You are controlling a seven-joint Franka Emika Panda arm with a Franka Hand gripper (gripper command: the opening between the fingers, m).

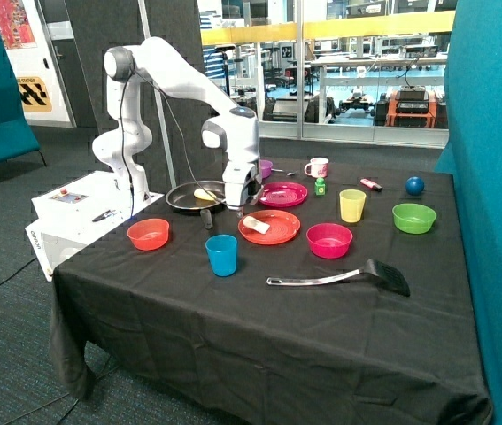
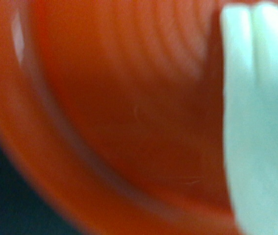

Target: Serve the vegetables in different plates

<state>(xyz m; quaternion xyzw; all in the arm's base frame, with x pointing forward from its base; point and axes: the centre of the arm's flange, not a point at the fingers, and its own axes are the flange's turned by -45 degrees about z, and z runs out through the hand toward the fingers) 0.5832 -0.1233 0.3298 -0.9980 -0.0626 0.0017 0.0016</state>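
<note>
One whitish ridged oblong chunk point(image 1: 256, 223) lying on the orange-red plate point(image 1: 279, 234) right under the gripper point(image 1: 241, 204), finger spread impossible to tell, ridges plain only at the wrist; yellow piece point(image 1: 204, 193) inside the black frying pan point(image 1: 182, 200), magenta plate point(image 1: 284, 195) bare on the desk point(image 1: 233, 310).

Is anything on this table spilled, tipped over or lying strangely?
Nothing stands out. The cups and bowls stand upright, the whitish piece lies on the orange-red plate below the gripper, and the yellow piece sits in the black pan.
</note>
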